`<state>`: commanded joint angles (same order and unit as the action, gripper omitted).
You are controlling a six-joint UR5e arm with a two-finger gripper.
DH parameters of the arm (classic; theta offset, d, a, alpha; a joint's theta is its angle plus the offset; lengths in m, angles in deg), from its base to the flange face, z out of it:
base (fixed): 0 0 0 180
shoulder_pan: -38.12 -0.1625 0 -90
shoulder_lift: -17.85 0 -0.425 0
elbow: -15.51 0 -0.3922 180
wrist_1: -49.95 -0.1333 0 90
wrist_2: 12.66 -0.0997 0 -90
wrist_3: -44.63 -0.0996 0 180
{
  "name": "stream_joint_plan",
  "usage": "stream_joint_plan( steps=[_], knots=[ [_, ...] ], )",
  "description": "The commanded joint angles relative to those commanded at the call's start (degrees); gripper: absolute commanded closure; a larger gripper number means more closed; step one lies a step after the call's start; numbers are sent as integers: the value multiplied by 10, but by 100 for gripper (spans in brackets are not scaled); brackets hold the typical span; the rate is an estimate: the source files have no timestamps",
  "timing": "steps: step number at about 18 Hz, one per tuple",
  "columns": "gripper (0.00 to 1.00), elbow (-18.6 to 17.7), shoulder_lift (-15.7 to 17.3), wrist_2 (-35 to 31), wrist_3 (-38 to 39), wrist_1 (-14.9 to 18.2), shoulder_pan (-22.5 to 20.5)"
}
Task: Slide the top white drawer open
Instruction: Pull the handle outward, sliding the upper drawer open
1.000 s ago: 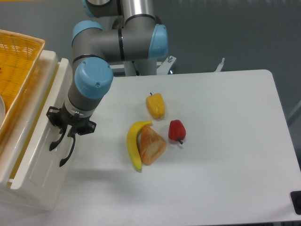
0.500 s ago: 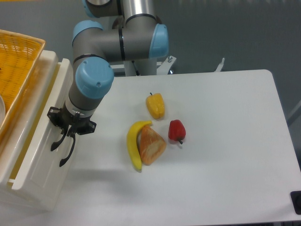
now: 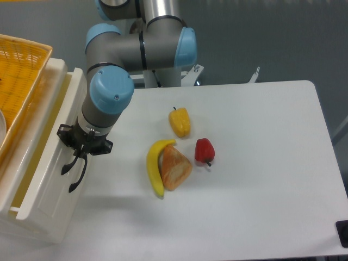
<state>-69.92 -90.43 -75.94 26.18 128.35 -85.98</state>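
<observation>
**Top white drawer partly drawn out, tool at its handle**

The tool [image 3: 83, 154] is seen closed down on the curved black handle [image 3: 75, 173] of the top white drawer [image 3: 46, 179], which stands part-way out of the cabinet at the bench's [image 3: 255, 179] left edge, a strip of its interior exposed. A slip off the thin handle is judged the main risk, should the pull be angled away from the drawer's travel; the light cabinet could also be dragged. Right of the drawer, well apart, a banana [image 3: 154, 167], a bread piece [image 3: 173, 167], a yellow pepper [image 3: 180, 122] and a red pepper [image 3: 204, 150] are laid; none blocks the drawer's path yet. A yellow wicker basket [image 3: 22, 76] is set on the cabinet.
</observation>
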Motion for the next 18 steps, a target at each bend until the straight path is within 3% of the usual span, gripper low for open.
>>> stream_joint_plan(
  steps=[18],
  knots=[
    [85, 0, 6, 0, -8, 0, -29]
  ],
)
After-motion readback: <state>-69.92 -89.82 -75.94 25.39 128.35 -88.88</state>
